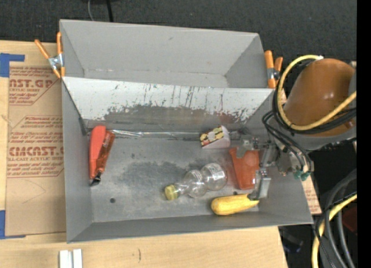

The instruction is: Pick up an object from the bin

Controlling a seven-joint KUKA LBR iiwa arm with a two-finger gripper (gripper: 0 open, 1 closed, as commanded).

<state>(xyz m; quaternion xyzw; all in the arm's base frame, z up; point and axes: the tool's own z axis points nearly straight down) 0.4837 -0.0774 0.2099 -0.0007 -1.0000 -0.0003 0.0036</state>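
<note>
My gripper (262, 188) is low in the bin's right front corner, reaching in from the right. Right beside it, on its left, lies a flat orange-red thing (243, 167). A yellow banana (233, 205) rests on the floor just below and left of the gripper tip, close to the front wall. A clear plastic bottle with a yellow cap (196, 183) lies on its side to the left of the orange-red thing.
A small white, yellow and red box (215, 136) sits near the back wall, above the bottle. A long orange stapler-like thing (98, 152) lies along the left wall. The arm's orange cover and cables hang over the right rim.
</note>
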